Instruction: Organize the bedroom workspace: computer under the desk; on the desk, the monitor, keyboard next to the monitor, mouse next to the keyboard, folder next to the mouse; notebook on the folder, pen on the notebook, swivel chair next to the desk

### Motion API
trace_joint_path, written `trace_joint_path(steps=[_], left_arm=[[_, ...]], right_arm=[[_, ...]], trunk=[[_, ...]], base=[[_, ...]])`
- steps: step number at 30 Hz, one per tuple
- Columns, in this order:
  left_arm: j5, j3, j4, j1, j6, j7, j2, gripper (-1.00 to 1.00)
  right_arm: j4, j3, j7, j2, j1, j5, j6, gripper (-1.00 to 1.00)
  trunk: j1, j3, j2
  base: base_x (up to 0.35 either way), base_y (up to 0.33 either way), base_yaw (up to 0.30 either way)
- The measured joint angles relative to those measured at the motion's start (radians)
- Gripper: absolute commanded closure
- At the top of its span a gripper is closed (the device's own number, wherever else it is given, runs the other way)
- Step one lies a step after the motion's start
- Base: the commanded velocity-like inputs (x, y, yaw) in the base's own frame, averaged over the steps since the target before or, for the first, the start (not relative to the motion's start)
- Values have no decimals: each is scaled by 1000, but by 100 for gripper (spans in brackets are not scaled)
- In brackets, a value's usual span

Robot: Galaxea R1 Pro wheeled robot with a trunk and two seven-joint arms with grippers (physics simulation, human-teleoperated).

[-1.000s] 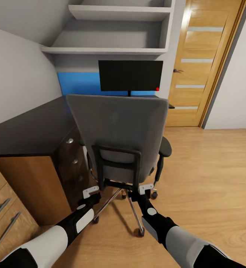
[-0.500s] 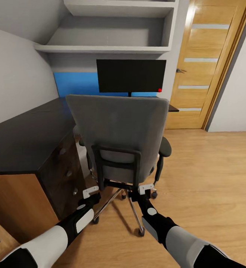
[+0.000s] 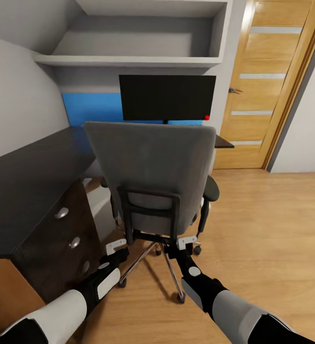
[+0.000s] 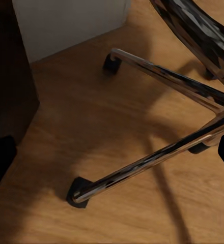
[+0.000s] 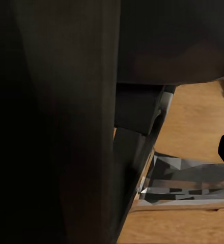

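- The grey padded swivel chair (image 3: 152, 177) with black armrests stands in the middle of the head view, its back turned to the robot.
- Both arms reach forward and low — to the black frame under the chair's backrest.
- The left gripper (image 3: 115, 247) sits just beside the lower left of that frame. I cannot tell if it is pinching the frame or how wide it is.
- The right gripper (image 3: 186, 242) sits at the lower right of the frame. I cannot tell that one either.
- The long shiny black desk (image 3: 28, 177) runs along the left wall and turns behind the chair. Its dark drawer unit (image 3: 62, 239) with round silver knobs is near the left arm.
- The big thin black monitor (image 3: 167, 97) stands on the desk, behind the chair — a small red dot shows at its lower corner.
- The left wrist view shows the chair's shiny metal spokes (image 4: 158, 157) and black casters (image 4: 75, 193) on the light wood floor (image 4: 91, 127).
- A wooden door (image 3: 267, 91) is at the right.
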Motion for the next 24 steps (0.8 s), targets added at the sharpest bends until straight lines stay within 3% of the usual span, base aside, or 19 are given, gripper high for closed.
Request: trace_joint_path(steps=[13, 24], left_arm=[[1, 1, 0, 0, 0, -1, 0, -100], [-5, 1, -1, 0, 0, -2, 0, -100]], right_arm=[[0, 0, 1, 0, 0, 0, 4, -100], [4, -2, 2, 0, 0, 0, 2, -100]], trunk=[[0, 0, 0], [0, 0, 0]], base=[[321, -124, 0], [327, -15, 0]])
